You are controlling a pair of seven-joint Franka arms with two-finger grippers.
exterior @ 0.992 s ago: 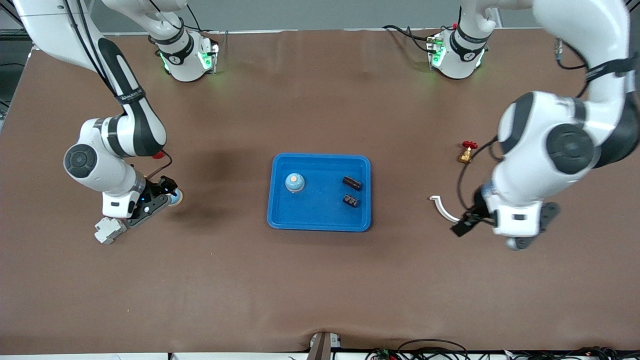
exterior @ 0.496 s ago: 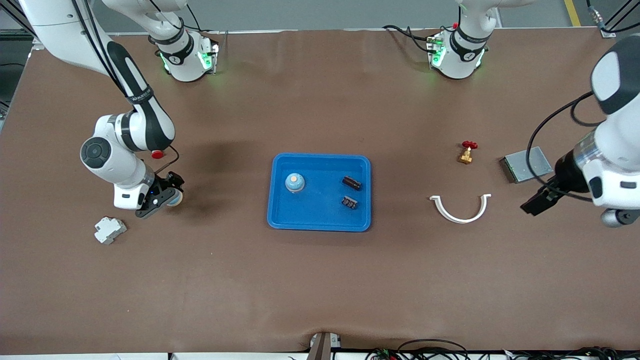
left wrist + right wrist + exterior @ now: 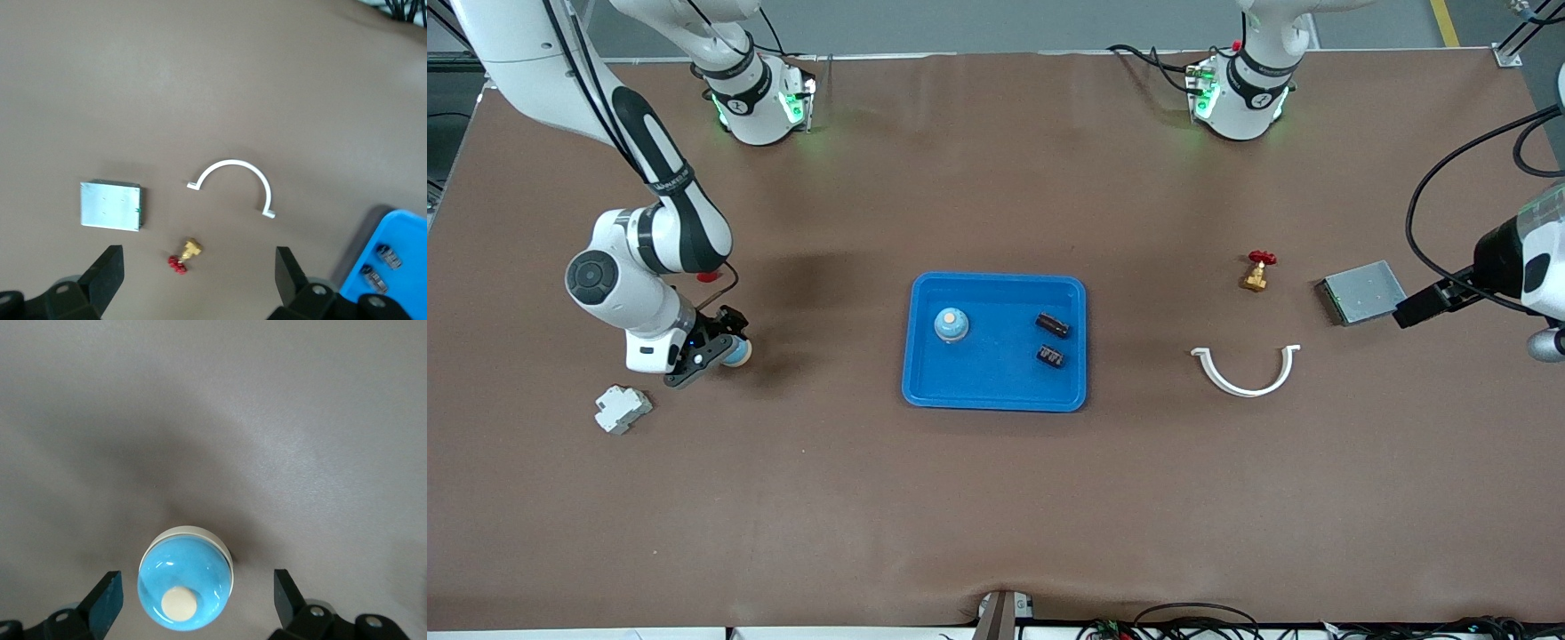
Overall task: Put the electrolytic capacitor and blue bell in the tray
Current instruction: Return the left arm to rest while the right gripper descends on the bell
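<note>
The blue tray (image 3: 996,391) lies mid-table. Inside it stand a blue bell (image 3: 951,324) and two small dark electrolytic capacitors (image 3: 1052,325) (image 3: 1050,357). A corner of the tray (image 3: 400,233) with both capacitors (image 3: 389,257) also shows in the left wrist view. A second blue bell (image 3: 739,353) with a cream button stands on the table toward the right arm's end. My right gripper (image 3: 725,348) hangs low over it, open. This bell (image 3: 185,587) sits between the fingers (image 3: 107,600), touching neither. My left gripper (image 3: 198,277) is open and empty, high above the left arm's end of the table.
A white half-ring clip (image 3: 1245,373), a brass valve with a red handle (image 3: 1256,271) and a flat grey box (image 3: 1362,292) lie toward the left arm's end. A small white block (image 3: 621,409) lies near the right gripper, nearer the front camera.
The left arm has swung up and out toward its end of the table, uncovering the grey box and the white clip. The right gripper has shifted slightly above the bell.
</note>
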